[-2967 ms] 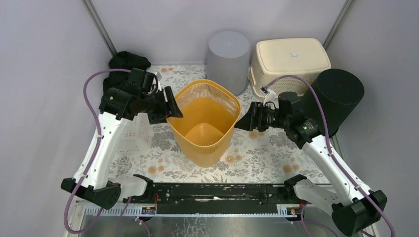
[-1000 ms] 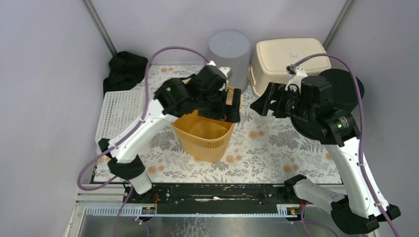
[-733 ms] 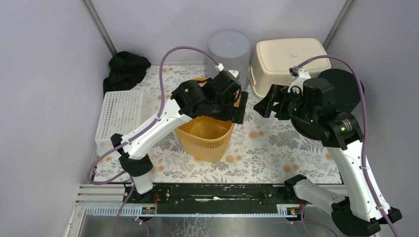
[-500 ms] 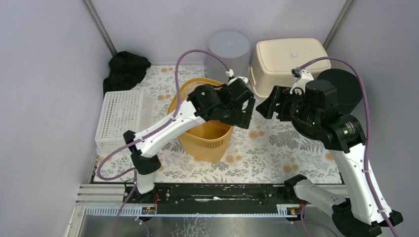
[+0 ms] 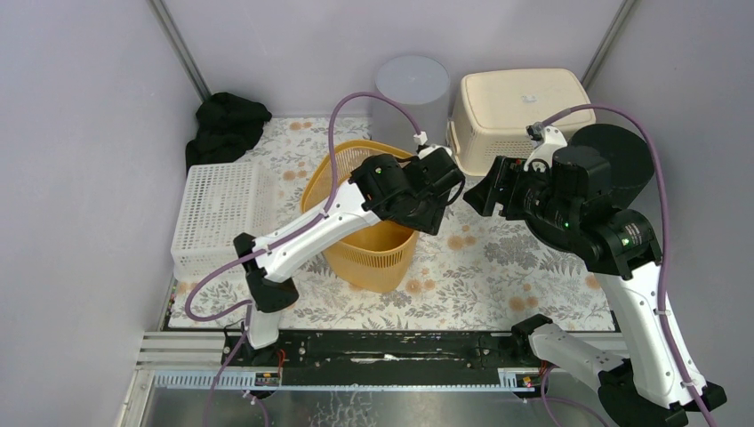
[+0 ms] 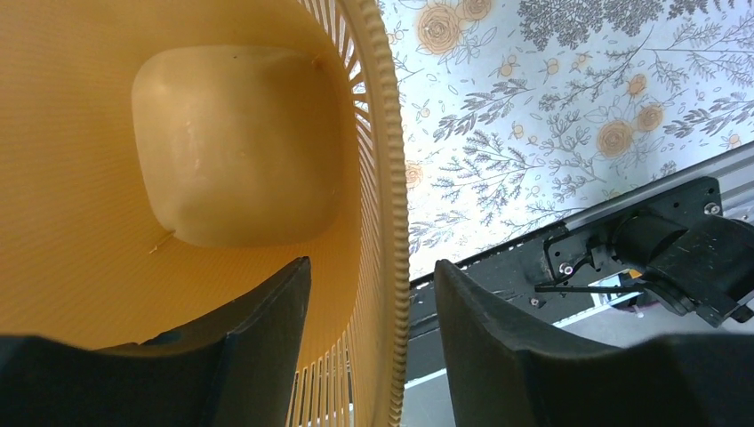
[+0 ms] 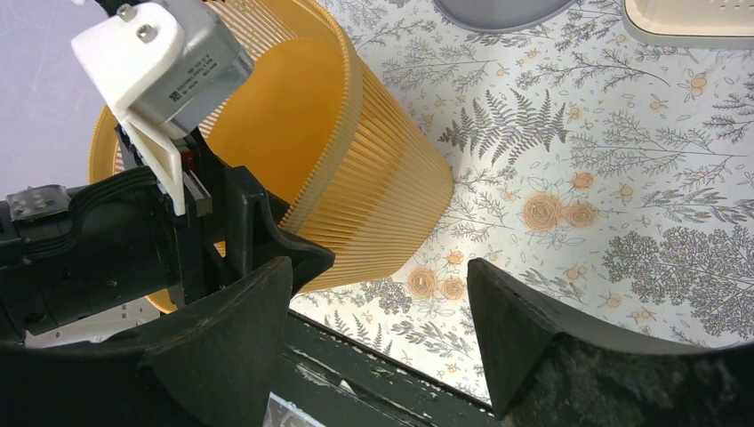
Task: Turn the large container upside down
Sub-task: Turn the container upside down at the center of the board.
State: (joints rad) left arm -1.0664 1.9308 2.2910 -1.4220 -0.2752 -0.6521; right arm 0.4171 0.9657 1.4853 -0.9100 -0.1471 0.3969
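Your counter point(image 5: 498, 267), dressed in a floral cloth, stands boxed in by plain lilac-grey walls point(image 5: 80, 133) and two slanting metal posts point(image 5: 182, 53), evenly lit.

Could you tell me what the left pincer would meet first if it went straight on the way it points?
Probably the basket rim: the left pincer straddles it, so the wall would slide deeper between the fingers.
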